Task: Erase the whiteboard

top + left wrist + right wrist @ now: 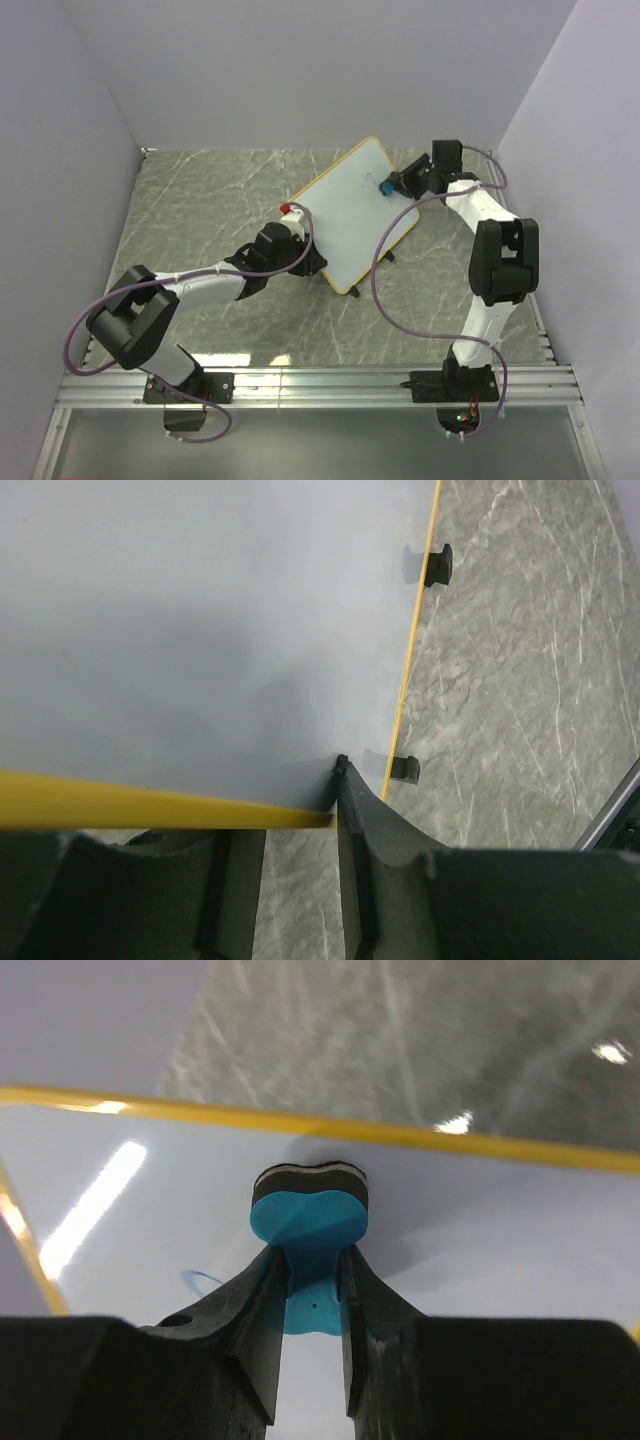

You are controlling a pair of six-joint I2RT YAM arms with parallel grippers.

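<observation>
Fingers of right gripper (310, 1260) pinch blue foam eraser (308, 1215) on white yellow-framed whiteboard (480, 1220); left gripper (290, 820) clamps frame. Step, judged: wiping. Next: sweep blue scribble (200, 1278) beside fingers.

The left arm (200, 285) is stretched low toward the middle of the table, and the left gripper (300, 228) is closed on the whiteboard (350, 210) frame. The right arm (500, 260) is bent at the elbow, and the right gripper (310, 1260) is closed on the eraser (308, 1215).

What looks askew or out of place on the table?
The white whiteboard with yellow frame sits diagonal on the grey marbled table, its frame clamped by the left gripper. Nothing looks spilled or damaged.
</observation>
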